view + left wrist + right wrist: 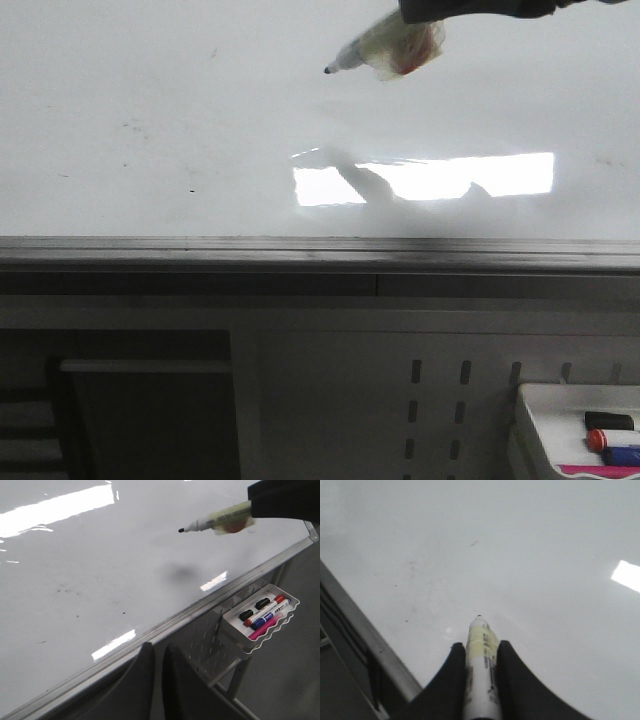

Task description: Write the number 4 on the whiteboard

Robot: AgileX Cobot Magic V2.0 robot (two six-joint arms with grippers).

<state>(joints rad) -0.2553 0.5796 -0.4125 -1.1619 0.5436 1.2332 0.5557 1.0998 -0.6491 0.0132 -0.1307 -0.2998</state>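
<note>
front view: the whiteboard point(150, 120) fills the upper half of the picture, with a bright glare patch and a grey rail along its lower edge. no number 4 is seen on it yet (only faint dark specks). a marker point(385, 48) is held by the right gripper point(479, 655), whose jaws are clenched on the barrel; the black tip is pointed toward the board, and whether it touches the surface cannot be told, though a soft shadow beneath it in the left wrist view suggests a small gap. the left gripper point(156, 680) is kept low beside the rail, its jaws nearly together with a narrow gap and nothing held between them. a small white tray point(260, 622) with spare markers is hung below the rail, well apart from the tip.

the task is judged barely begun: 0 strokes are visible. several risks are judged from here. if the tip is pressed too lightly, a broken line could be left; if too hard, the marker could be pushed back or twisted in the jaws, since the barrel is gripped well behind the tip. a 1st stroke begun too close to the rail could leave little room for the vertical.
</note>
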